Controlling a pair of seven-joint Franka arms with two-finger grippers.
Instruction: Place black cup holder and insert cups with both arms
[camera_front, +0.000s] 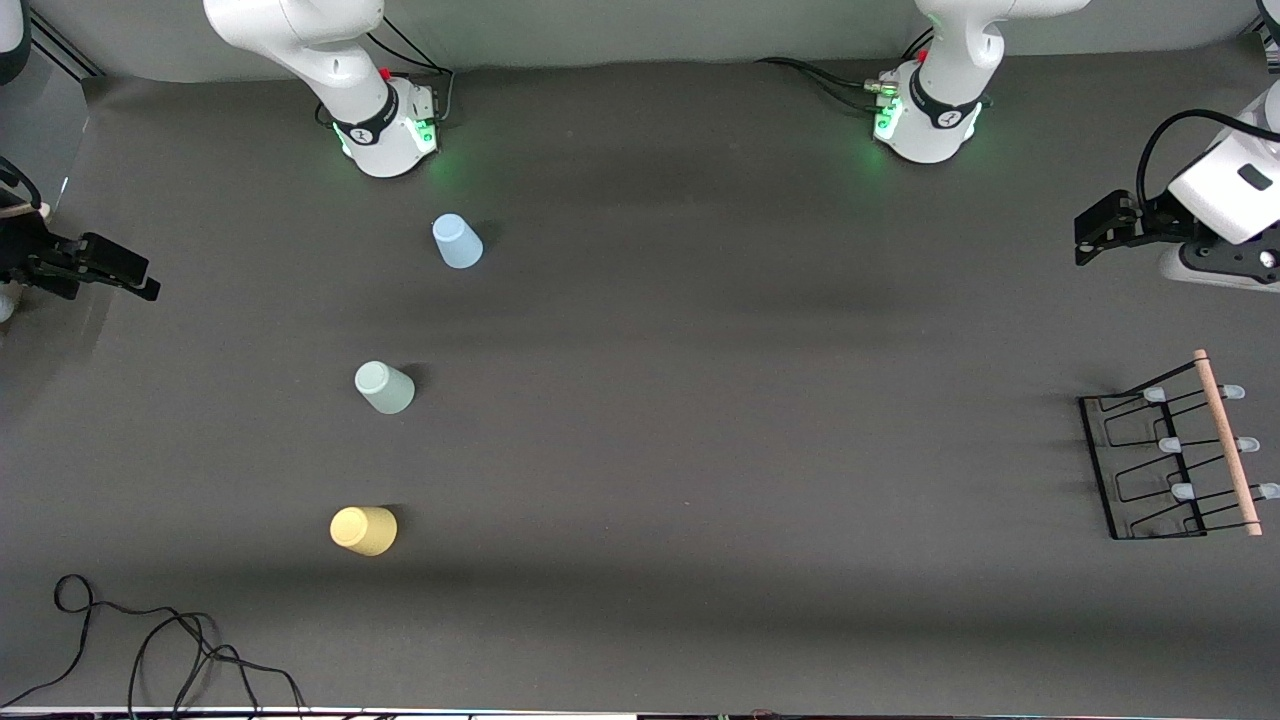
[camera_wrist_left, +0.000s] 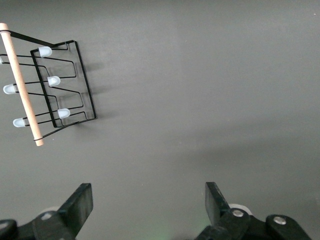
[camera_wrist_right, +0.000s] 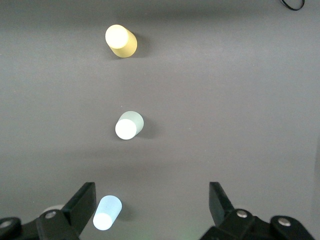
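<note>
While both end effectors, left (camera_front: 1085, 235) and right (camera_front: 145, 280), are hanging wide and empty, the black cup holder (camera_front: 1170, 460) is awaiting placement; next: grasping its wooden handle (camera_front: 1226, 442).

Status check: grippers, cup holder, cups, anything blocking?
Left gripper and right gripper open, empty, up at their own table ends. Black cup holder near left arm's end, no cups on it. Blue cup, green cup, yellow cup untouched. Nothing blocking.

I see a plain dark grey table (camera_front: 700, 400). The three cups are unpatterned: light blue cup (camera_front: 457, 242), pale green cup (camera_front: 384, 387), yellow cup (camera_front: 363, 530). The black cup holder (camera_front: 1170, 460) has a light wooden handle and pale-blue peg tips.
</note>
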